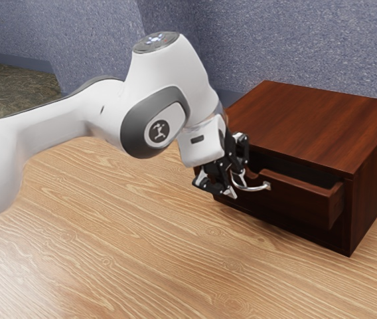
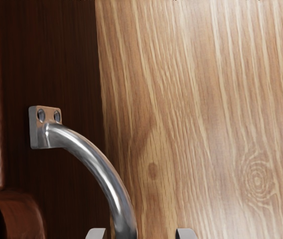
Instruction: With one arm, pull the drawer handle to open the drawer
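A dark wooden cabinet (image 1: 321, 113) stands on the table at the exterior view's right. Its single drawer (image 1: 301, 199) sticks out a little from the cabinet face, with a dark gap above its front. A curved metal handle (image 1: 256, 188) is bolted to the drawer front. My black gripper (image 1: 233, 181) is at the handle, fingers straddling the bar. In the wrist view the handle (image 2: 91, 159) arcs from its mounting plate down between my two fingertips (image 2: 96, 233), lying close to one and apart from the other. The gripper is open around the bar.
The light wooden table (image 1: 142, 252) stretches wide in front of the cabinet and under my arm. A blue-grey wall rises behind the cabinet. In the wrist view the tabletop (image 2: 206, 124) lies beside the drawer front (image 2: 52, 74).
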